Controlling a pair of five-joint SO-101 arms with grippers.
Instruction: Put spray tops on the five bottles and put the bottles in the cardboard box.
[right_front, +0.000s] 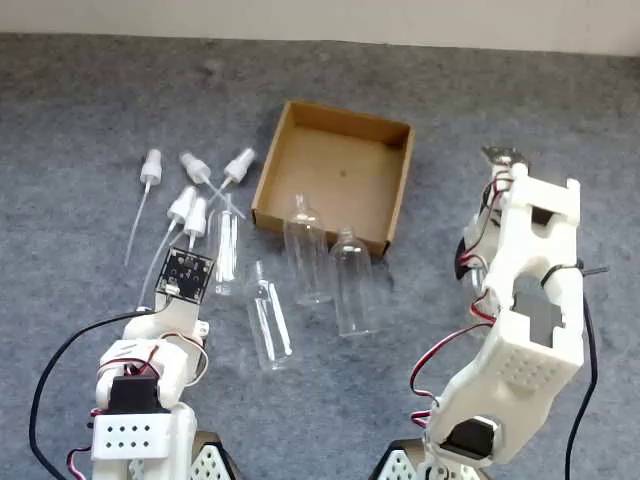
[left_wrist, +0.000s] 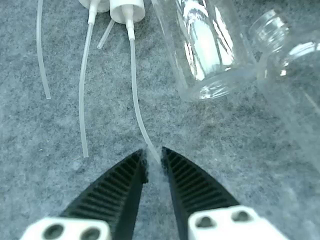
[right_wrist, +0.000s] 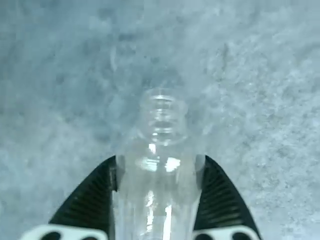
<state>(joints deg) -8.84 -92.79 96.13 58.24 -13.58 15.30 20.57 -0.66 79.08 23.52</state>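
Five spray tops (right_front: 151, 168) loose on tabletop (right_front: 80, 110), left of cardboard box (right_front: 345, 180), toward far-left corner, white heads away from arms, dip tubes (right_front: 137, 225) trailing back toward near edge. Cardboard box open-topped, mid-tabletop, nearer far edge. Four bottles (right_front: 308, 255) clear, capless, lying between box's near wall and near edge: two wider ones with necks up against that wall, two slimmer ones just left of them, one right beside the spray tops. Left arm (right_front: 150, 400) at near-left corner, pointing at the spray tops. Left gripper (left_wrist: 153, 153) low over tabletop, jaws only a slit apart, gripping nothing; tip of one dip tube (left_wrist: 134, 95) lying right at the slit, touching or not, cannot tell. Slim bottle (left_wrist: 200, 40) lying ahead of it, base toward gripper. Right arm (right_front: 525, 300) right of box, toward right edge. Right gripper (right_wrist: 159, 160) pinching fifth bottle (right_wrist: 162, 112) at its shoulder, just under threaded neck, open mouth pointing away from wrist, bare tabletop beyond.
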